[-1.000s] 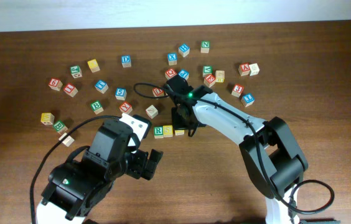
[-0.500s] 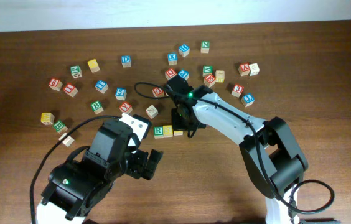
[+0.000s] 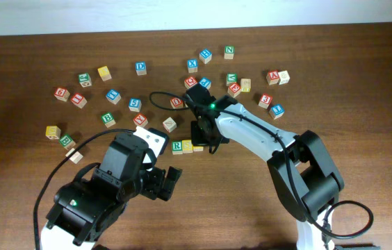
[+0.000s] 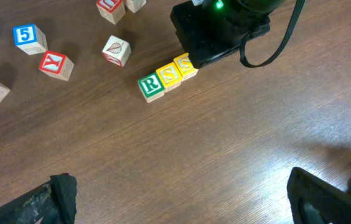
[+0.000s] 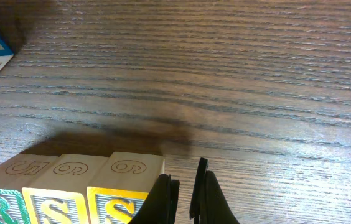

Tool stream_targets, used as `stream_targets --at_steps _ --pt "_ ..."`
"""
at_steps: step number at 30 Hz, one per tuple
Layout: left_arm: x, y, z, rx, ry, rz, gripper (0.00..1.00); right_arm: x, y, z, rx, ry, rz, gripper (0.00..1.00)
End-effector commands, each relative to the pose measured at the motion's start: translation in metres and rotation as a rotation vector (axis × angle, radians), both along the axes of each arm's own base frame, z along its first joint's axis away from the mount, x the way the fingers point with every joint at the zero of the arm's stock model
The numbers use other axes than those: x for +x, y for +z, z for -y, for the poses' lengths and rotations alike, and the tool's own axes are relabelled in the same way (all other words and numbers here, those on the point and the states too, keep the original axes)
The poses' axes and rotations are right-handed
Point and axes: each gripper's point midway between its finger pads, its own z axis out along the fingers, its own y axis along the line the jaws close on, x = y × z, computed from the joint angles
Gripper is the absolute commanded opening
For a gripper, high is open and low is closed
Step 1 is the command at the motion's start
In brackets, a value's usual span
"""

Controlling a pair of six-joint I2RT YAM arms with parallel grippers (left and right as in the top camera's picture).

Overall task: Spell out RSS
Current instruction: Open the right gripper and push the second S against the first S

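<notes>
- Green leading: reading the R cube (image 4: 149,84) at the 8 o'clock end of a short row in the left wrist view, touching the first S cube (image 4: 169,73), and that one touching the second S cube (image 4: 186,64) toward 2 o'clock.
- Finding all three lying on the worktop (image 4: 225,155), letters up, in one snug line reading RSS; judging the spelling itself as done.
- Seeing the right gripper (image 5: 185,186) low over the worktop, just at 3 o'clock of the second S cube in its own wrist view, with the fingers (image 5: 213,202) drawn nearly together, showing only a slit and clamping nothing.
- Possibly brushing that cube's side with the near finger; not being able to tell touching from just beside.
- Finding the left gripper (image 4: 178,193) well apart from the row, at 8 o'clock of it, fingers (image 4: 60,199) spread wide and carrying nothing.
- Noting the other letter cubes (image 3: 112,96) scattered from 9 round to 2 o'clock of the row in the overhead view, none seeming needed.
- Judging what is left as small: drawing the right gripper away without nudging the last cube out of line.
</notes>
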Motion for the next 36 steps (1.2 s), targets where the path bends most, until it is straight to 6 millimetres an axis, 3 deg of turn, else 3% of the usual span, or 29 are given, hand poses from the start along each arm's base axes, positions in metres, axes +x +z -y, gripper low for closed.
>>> stream_targets --at_steps 1,7,13,20,28,36 --pt "-0.001 0.001 0.001 0.0 -0.016 0.007 0.99 -0.005 -0.005 -0.004 0.003 0.02 -0.015 0.04" --pt "0.0 0.001 0.001 0.0 -0.015 0.007 0.99 0.004 -0.004 0.005 -0.037 0.023 0.026 0.04" --pt "-0.001 0.001 0.001 0.0 -0.016 0.007 0.99 0.027 0.001 -0.005 0.021 0.013 0.11 0.04" --pt "-0.001 0.001 0.001 0.0 -0.016 0.007 0.99 0.014 -0.002 0.0 0.004 0.014 0.052 0.04" --pt "-0.001 0.001 0.001 0.0 -0.016 0.007 0.99 -0.002 -0.003 -0.011 0.046 0.046 -0.009 0.04" --pt "-0.001 0.001 0.001 0.0 -0.016 0.007 0.99 -0.002 -0.004 -0.006 0.023 0.041 -0.008 0.04"
